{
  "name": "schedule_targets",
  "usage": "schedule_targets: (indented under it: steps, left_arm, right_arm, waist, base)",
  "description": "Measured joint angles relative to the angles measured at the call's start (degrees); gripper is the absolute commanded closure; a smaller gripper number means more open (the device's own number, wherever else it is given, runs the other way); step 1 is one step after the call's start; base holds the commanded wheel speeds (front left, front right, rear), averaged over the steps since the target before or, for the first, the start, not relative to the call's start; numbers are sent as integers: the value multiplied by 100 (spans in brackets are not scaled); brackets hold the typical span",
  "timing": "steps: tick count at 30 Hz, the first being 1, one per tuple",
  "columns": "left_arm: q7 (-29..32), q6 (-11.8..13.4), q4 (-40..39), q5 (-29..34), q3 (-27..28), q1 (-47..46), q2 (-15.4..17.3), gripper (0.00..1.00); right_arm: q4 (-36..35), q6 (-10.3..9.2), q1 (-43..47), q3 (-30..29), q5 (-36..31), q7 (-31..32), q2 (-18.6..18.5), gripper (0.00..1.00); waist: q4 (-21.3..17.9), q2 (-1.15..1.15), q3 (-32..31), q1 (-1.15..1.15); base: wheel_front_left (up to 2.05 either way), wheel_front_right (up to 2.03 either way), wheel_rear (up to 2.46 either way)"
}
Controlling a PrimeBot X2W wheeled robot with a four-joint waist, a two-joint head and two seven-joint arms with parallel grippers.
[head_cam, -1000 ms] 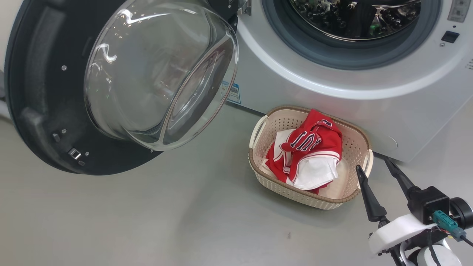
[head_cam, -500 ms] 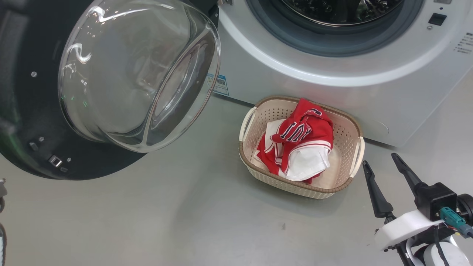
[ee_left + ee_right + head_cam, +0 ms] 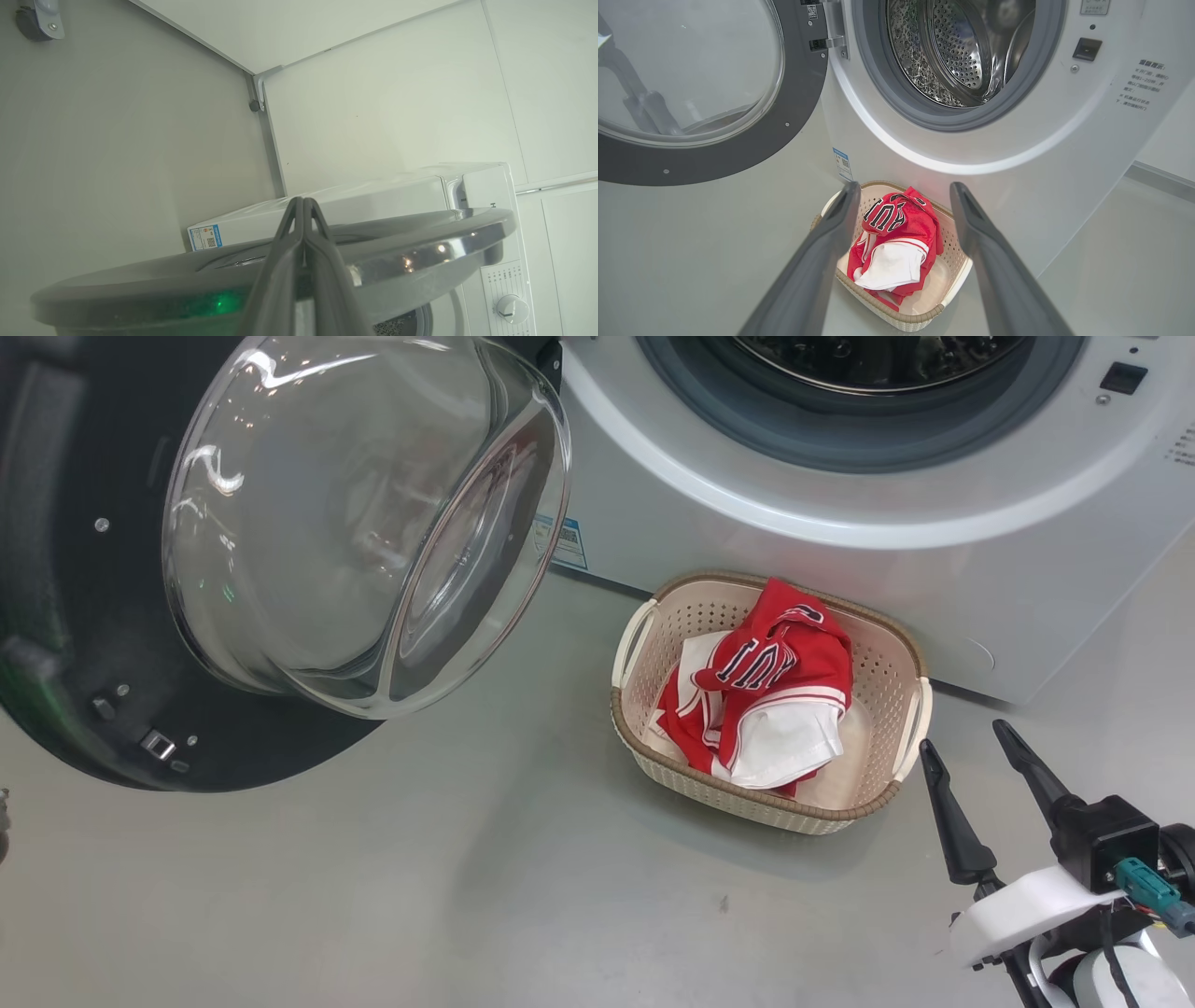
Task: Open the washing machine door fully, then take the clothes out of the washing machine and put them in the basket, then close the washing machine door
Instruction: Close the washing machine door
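The white washing machine [image 3: 840,551] stands with its steel drum [image 3: 952,46] exposed. Swung out to the left is the washing machine door [image 3: 364,513], black with a clear glass bowl. On the floor in front sits the cream basket [image 3: 747,807], and the red and white clothes [image 3: 775,691] lie inside it. My right gripper [image 3: 962,737] hovers open just right of the basket and holds nothing. In the right wrist view that gripper [image 3: 904,186] frames the clothes [image 3: 901,224]. My left gripper [image 3: 303,201] is shut and empty, close to the door's rim [image 3: 420,242]; I cannot tell if it touches.
A blue label sticker [image 3: 569,543] marks the machine's lower left corner. Grey floor [image 3: 467,896] spreads in front of the basket and under the door. A white wall [image 3: 397,93] and a control knob [image 3: 511,308] show in the left wrist view.
The head camera has moved, shifting the whole picture. My right gripper has drawn back slightly from the basket's right rim and stays open. Door, basket and clothes look unmoved.
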Motion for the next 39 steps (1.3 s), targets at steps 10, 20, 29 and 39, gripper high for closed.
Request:
schedule_targets:
  steps: [10,20,29,39]
  left_arm:
    - [520,-253,18,-252,-189,4,11,100]
    - [935,-548,-74,-347,-409,115,-89,100]
    - [1366,-804,-335,-502,-668,378,-216,100]
    - [1693,-914,-784,-552,-817,713,-248,100]
  right_arm:
    - [-3,0,0,-4,8,0,-3,0]
    - [21,0,-1,-16,34,-9,0,0]
    - [40,-7,-1,-7,54,-36,34,0]
    - [94,-8,-3,68,82,-85,155,0]
  waist:
    - [73,0,10,0]
    - [141,0,-66,0]
    - [167,0,-157,0]
    - [55,0,-271,0]
  base:
    - [0,0,0]
    - [0,0,0]
    - [0,0,0]
    - [0,0,0]
